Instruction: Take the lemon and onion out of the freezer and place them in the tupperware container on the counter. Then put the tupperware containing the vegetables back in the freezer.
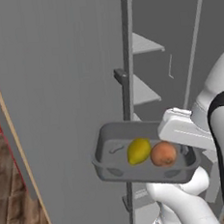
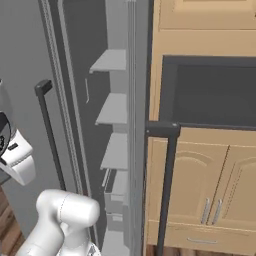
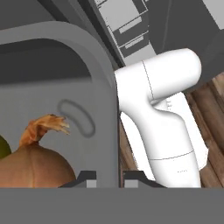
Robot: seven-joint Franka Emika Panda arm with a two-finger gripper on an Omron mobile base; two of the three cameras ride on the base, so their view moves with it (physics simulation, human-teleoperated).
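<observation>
Freezer [image 1: 58,90] shelves open behind held tupperware container [image 1: 108,158], fingers [image 3: 87,178] astride its rim

Kitchen, open freezer [image 2: 116,130], wooden cabinets [image 2: 210,185], built-in oven [image 2: 212,92]

Left base cam sat behind-left, facing forward at the tray [image 1: 108,155] before the freezer [image 1: 58,90]. Right base cam looked from behind-right into the same freezer [image 2: 115,100] shelves. Hand cam sat close along the tool [image 3: 109,177], on the tray [image 3: 87,65] wall.
</observation>
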